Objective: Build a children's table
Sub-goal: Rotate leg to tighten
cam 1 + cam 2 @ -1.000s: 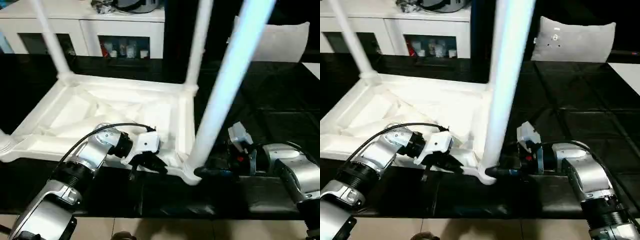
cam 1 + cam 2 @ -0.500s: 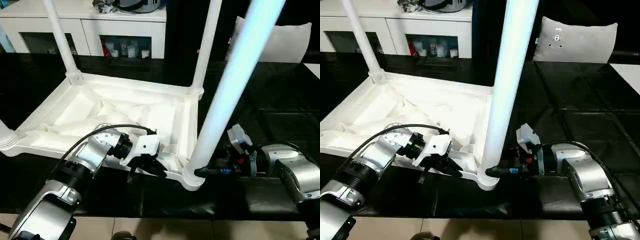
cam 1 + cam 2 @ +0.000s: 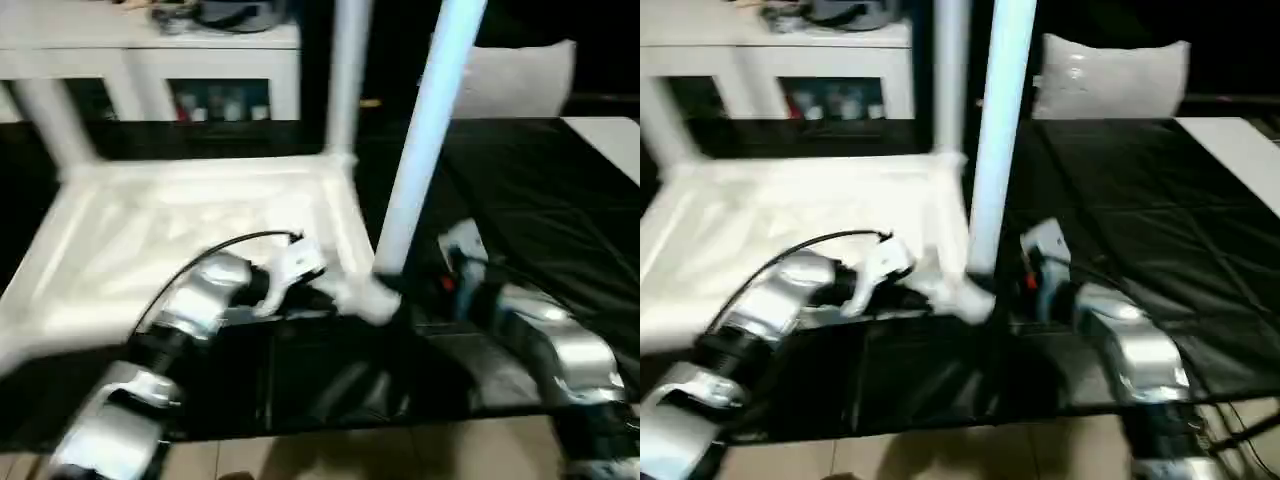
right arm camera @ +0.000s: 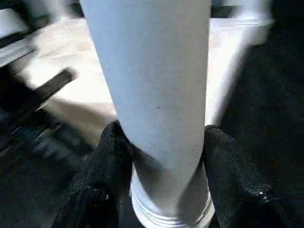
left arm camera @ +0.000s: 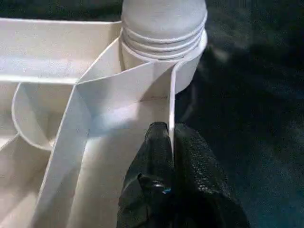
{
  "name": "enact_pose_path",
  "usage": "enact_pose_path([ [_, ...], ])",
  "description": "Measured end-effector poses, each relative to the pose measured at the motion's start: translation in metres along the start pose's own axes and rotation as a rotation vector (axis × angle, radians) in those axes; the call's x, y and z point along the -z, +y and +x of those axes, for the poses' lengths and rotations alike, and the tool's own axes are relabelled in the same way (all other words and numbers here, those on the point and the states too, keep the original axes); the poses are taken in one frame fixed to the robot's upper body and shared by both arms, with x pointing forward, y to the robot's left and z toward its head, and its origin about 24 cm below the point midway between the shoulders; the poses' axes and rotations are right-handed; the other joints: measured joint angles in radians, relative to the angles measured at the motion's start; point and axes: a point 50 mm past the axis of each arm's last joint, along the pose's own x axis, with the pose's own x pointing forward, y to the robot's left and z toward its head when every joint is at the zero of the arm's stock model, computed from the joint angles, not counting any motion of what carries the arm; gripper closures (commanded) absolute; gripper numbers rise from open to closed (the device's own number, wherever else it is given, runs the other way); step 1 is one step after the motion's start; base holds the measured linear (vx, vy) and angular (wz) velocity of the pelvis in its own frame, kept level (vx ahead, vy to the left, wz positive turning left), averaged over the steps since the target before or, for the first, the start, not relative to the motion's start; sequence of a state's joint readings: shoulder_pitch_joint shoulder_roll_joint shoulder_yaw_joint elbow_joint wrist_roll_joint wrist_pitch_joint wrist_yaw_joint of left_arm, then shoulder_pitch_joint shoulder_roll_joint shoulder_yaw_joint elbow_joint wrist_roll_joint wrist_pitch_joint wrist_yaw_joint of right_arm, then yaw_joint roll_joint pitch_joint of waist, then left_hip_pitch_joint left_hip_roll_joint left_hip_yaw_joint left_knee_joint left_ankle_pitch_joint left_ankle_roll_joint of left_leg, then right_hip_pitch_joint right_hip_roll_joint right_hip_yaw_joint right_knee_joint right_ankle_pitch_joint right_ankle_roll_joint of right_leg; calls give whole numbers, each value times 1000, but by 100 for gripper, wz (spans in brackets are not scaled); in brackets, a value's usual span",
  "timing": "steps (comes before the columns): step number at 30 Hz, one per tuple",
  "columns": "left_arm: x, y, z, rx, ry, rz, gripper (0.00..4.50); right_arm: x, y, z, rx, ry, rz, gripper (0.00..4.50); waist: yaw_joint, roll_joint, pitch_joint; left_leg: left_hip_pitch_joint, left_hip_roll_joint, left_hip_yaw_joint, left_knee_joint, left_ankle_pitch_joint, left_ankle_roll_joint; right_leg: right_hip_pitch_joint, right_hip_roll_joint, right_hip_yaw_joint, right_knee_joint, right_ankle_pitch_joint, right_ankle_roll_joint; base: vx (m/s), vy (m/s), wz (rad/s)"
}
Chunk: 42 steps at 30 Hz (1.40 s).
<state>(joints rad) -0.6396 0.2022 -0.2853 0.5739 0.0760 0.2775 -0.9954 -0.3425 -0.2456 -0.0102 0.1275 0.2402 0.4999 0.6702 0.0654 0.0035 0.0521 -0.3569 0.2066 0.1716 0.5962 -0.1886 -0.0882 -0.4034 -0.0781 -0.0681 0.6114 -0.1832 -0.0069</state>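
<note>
Item: tabletop (image 3: 180, 230), white, upside down on the black desk (image 3: 560, 200), ribs upward. My left hand (image 5: 170, 156) is pinched onto its near rim wall, beside the corner socket (image 5: 164, 35). My right hand (image 4: 161, 156) clasps the near-right leg (image 3: 430, 130) (standing upright in that socket). Grey cushion (image 3: 1110, 75) far right.

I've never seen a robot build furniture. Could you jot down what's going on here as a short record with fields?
Work: tabletop lying underside up on a dark surface
Legs: upright in the sockets
Left gripper: shut on the tabletop's rim near a corner socket
Right gripper: fingers on either side of the near leg, low by its socket
Background: grey cushion, white cabinet
</note>
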Motion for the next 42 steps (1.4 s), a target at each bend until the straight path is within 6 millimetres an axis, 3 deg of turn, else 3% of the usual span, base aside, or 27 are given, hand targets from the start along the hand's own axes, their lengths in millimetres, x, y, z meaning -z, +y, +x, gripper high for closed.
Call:
enact_pose_path([
  [3, -10, -1, 14, -135, -32, -15, 450, -6, -1, 20, 182, -72, 44, 257, -9, 0, 0, -2, 0, 0, -2, 0, -1, -7, 1, 0, 0, 4, -1, 0, 0, 0],
  [6, -16, -2, 20, -167, -46, -7, 450, -10, -4, 22, 232, -92, 14, 257, -7, 0, 0, -11, 0, 0, -5, 0, 0, -14, 1, 0, -1, 7, -6, 0, 0, 0],
  [7, -16, -2, 20, -170, -46, -9, 450, -10, -4, 22, 234, -93, 10, 203, -6, 1, 0, -11, 0, 0, -6, 2, 3, -16, 1, 0, -1, 6, -6, 0, 0, 0],
  [9, -17, -2, 20, -171, -46, -6, 450, -11, -4, 22, 234, -97, 5, 189, -3, 1, 0, -12, 0, 0, -7, 3, 6, -17, 2, -1, 0, 5, -7, 0, 0, 0],
  [13, -18, -1, 18, -169, -45, 2, 450, -11, -4, 21, 212, -100, -5, 155, -3, 1, 0, -11, 0, 0, -6, 3, 6, -17, 2, 0, -1, 5, -8, 0, 0, 0],
  [18, -14, -1, 9, -73, -44, 82, 450, -14, -11, 6, 91, -94, -90, 116, 1, 0, 1, -11, 1, 0, -6, 1, 2, -16, 1, -1, 0, 6, -7, 0, 0, 0],
  [22, -5, 0, -3, 21, -30, 123, 450, -17, -17, -12, -76, -47, -187, 77, 18, 0, 1, -11, 1, 0, -5, 1, 2, -15, 1, -1, 1, 7, -7, 0, 0, 0],
  [27, 3, 1, -22, 158, 6, 202, 450, -10, -20, -35, -269, 42, -245, 77, 38, 0, 1, -11, 0, 0, -3, 2, 3, -14, 1, -1, 1, 7, -7, 0, 0, 0],
  [32, 8, -3, -28, 297, 10, 223, 450, -4, -12, -47, -492, 116, -253, 77, 57, 0, 1, -11, 1, 1, 0, 1, 3, -13, 0, -1, 1, 7, -7, 0, 0, 0],
  [42, 11, -7, -35, 457, 59, 312, 450, -3, -8, -46, -704, 182, -241, 166, 81, -1, 1, -10, 1, 1, 3, 1, 3, -11, 0, -1, 3, 9, -8, 0, 0, 0],
])
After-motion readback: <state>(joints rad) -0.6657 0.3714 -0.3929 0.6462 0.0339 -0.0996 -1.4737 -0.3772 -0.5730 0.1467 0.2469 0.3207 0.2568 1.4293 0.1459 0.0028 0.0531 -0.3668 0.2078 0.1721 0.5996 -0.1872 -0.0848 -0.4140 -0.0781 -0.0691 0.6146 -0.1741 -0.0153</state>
